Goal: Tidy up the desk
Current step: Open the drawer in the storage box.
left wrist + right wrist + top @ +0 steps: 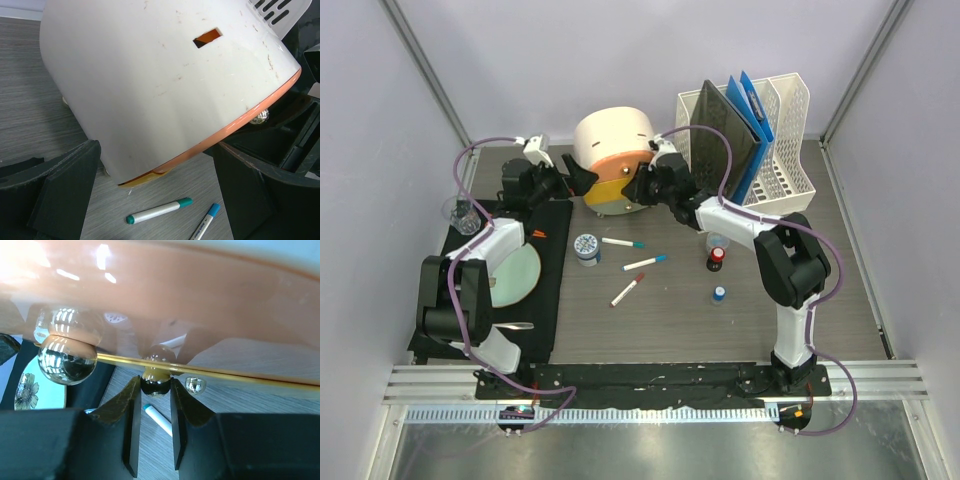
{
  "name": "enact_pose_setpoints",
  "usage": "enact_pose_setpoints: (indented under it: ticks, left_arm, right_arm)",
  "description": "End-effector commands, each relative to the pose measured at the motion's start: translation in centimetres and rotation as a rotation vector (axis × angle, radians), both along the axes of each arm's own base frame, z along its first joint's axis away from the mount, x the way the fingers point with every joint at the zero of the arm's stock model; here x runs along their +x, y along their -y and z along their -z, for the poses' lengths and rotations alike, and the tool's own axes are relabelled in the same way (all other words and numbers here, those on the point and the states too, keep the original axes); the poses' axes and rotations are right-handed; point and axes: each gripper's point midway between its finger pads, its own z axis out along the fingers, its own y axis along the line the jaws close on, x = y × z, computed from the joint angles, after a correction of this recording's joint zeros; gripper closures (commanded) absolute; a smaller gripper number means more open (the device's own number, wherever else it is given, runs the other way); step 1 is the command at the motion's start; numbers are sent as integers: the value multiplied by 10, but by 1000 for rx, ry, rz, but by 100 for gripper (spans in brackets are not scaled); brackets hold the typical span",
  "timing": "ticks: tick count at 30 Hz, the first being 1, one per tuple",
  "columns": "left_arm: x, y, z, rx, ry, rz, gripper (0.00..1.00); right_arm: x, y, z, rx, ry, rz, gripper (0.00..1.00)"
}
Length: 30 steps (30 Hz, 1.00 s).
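Grey-brown wood-grain desk (pixel 740 335), metal rails (pixel 880 378), black mat (pixel 555 300) at left

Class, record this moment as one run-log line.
left gripper: open near white container | right gripper: pinching metal knob | markers: loose on desk

The tilted white drum (pixel 612 140) occupied the far centre of the desk (pixel 840 300). Its near side was hemmed in by the left gripper (pixel 582 182), jaws spread wide around it, and by the right gripper (pixel 636 188), close under its orange rim. The file rack (pixel 790 140) closed the far right corner. Three markers (pixel 645 262), a small round tin (pixel 587 245) and small bottles (pixel 717 260) obstructed the middle. The black mat (pixel 555 300) with its plate (pixel 515 275) took the left side. Bare passage lay along the near edge and the right-hand strip.
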Motion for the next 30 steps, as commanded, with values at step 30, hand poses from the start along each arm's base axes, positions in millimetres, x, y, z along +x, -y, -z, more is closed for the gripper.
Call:
enact_pose_setpoints:
  ticks: [30]
  left_arm:
    - [-42,45,-9,-28,2,129,0]
  right_arm:
    - [-41,49,-22,-20,45,75,90]
